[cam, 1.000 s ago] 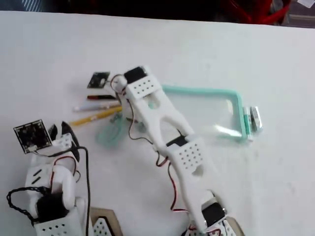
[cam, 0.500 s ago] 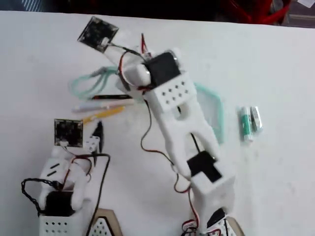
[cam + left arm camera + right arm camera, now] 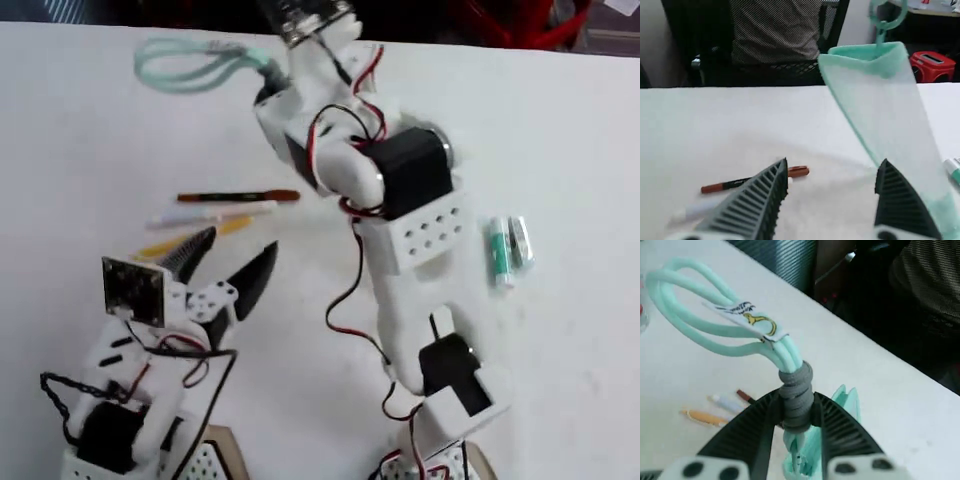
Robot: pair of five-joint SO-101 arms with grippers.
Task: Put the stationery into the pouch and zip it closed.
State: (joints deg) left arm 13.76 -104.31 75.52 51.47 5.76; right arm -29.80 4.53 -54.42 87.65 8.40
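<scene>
While the right tool (image 3: 797, 399) is clamped on the grey wrapped collar (image 3: 799, 377) on the cord of the pouch (image 3: 845, 395), its two black fingers (image 3: 757, 422) press on this collar from both sides, with no gap that we can see. Above the collar the mint-green cord loops (image 3: 705, 315) spread out, and a small white tag (image 3: 747, 317) sits on them. Below the fingers we see the green edge of the pouch. The pouch hangs from this tool above the desk (image 3: 80, 140) at the far side. In the left wrist view it shows as a clear sheet with a green border.

The left tool (image 3: 240, 243) has its fingers wide apart and grips nothing. It is at the near left of the desk. The tip of one finger is just beside the yellow pencil (image 3: 195, 236); we cannot tell whether it touches. Beyond the pencil lie a white pen (image 3: 212, 213) and then a brown marker (image 3: 238, 197), all three almost parallel. Two small green-and-white items (image 3: 499, 252) lie close together at the right side of the desk, well apart from the pens.
</scene>
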